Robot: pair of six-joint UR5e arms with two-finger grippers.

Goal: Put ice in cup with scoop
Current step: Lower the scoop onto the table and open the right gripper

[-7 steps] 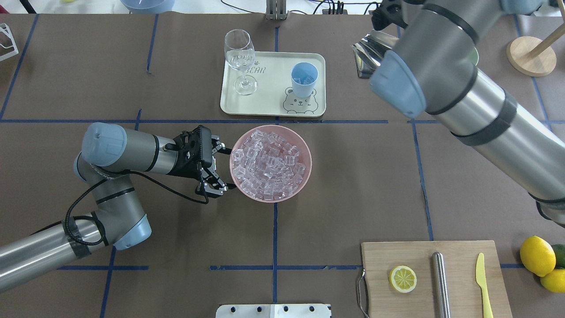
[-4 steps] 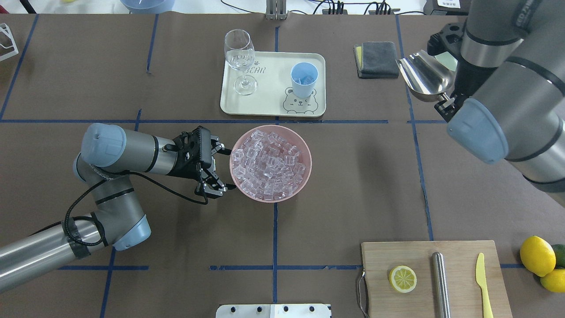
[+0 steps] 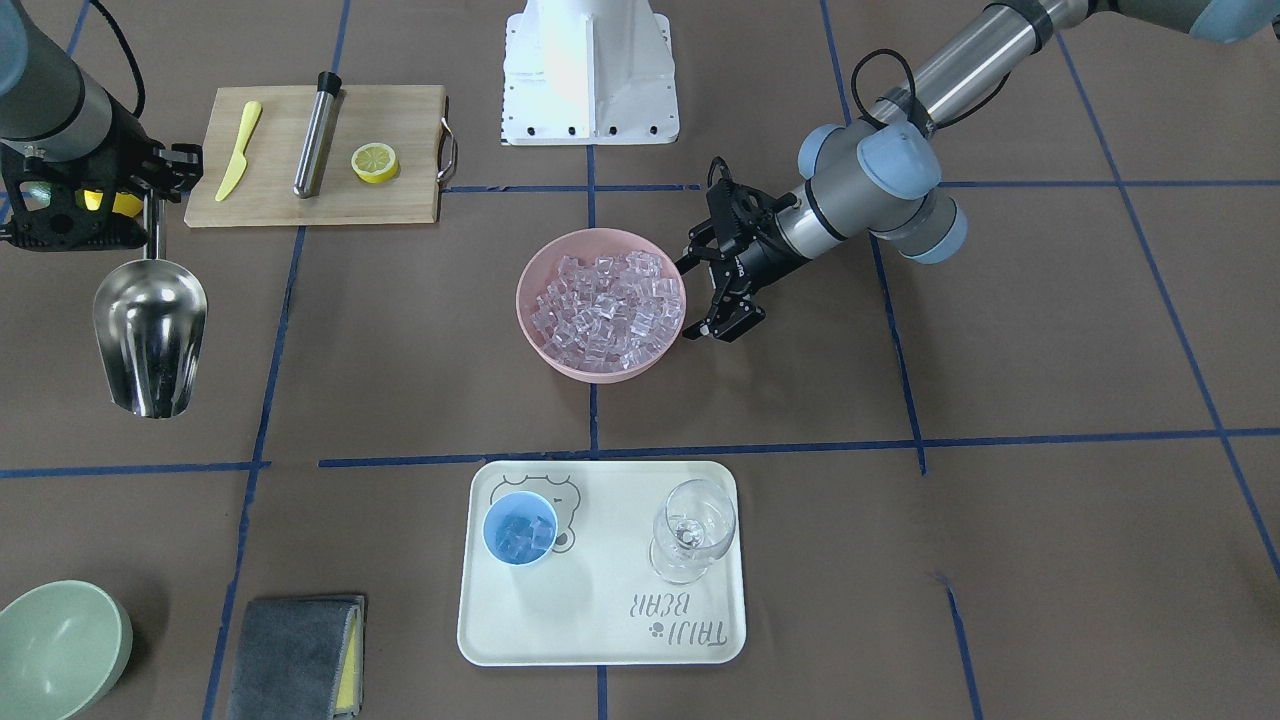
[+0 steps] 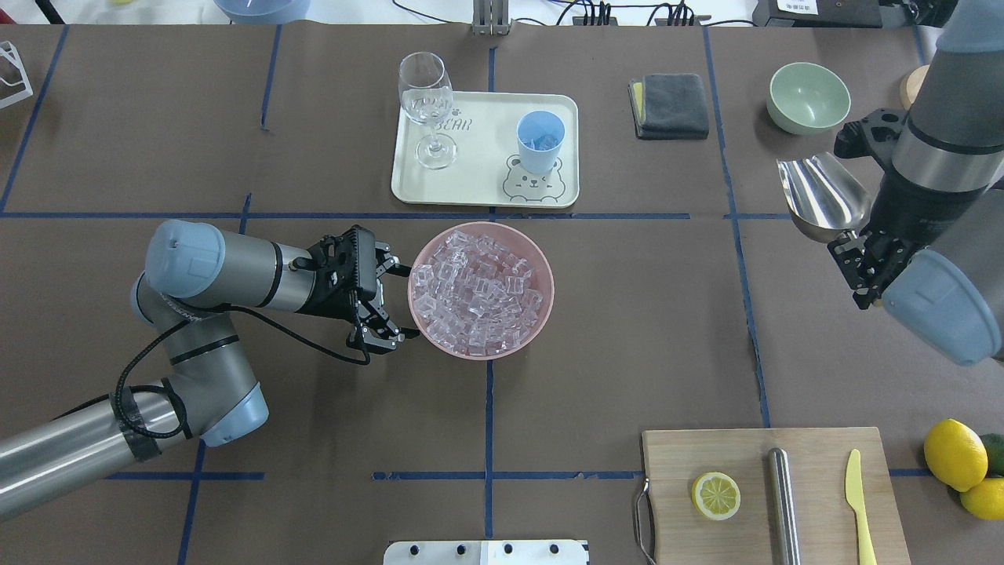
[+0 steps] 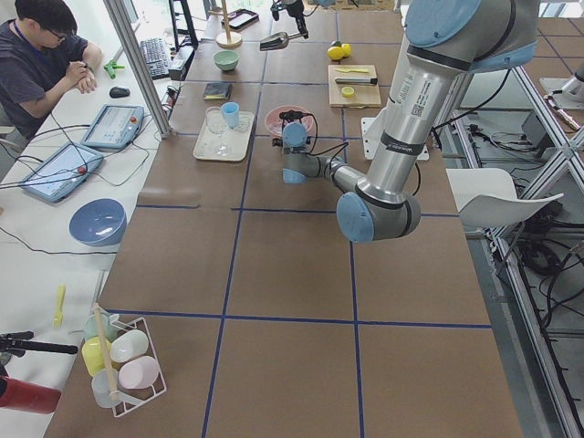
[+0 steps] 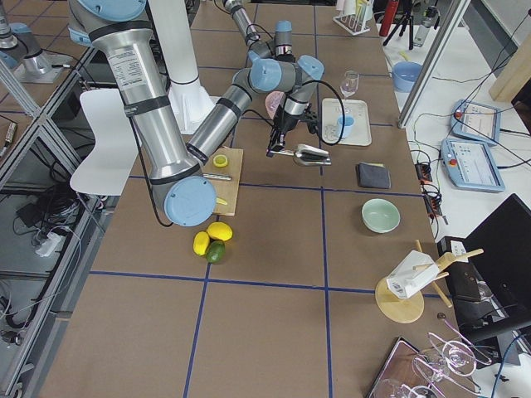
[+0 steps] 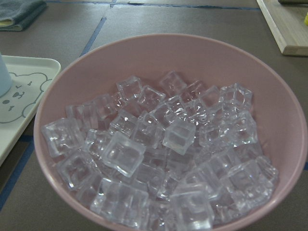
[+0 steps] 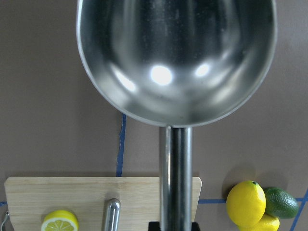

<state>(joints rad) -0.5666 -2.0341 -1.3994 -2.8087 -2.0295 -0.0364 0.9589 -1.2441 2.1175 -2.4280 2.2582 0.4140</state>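
Scoop (image 4: 823,196) hangs over the bench (image 4: 627,353), well to the right of the bowl (image 7: 154,53). The right end effector (image 3: 155,200) is clamped on its rod handle. Its shiny steel trough is empty, mouth pointing away from the robot. The left end effector (image 4: 404,300) is spread wide, its tips just beside the pink bowl's rim; whether they touch is unclear. Clear ice (image 4: 478,294) heaps the bowl. The blue cup (image 4: 540,149) stands upright on the tray (image 4: 478,157) with a few cubes inside.

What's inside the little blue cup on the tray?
A few clear ice cubes sit inside the blue cup. They cover its bottom, so anything underneath, and their exact number, can't be seen.
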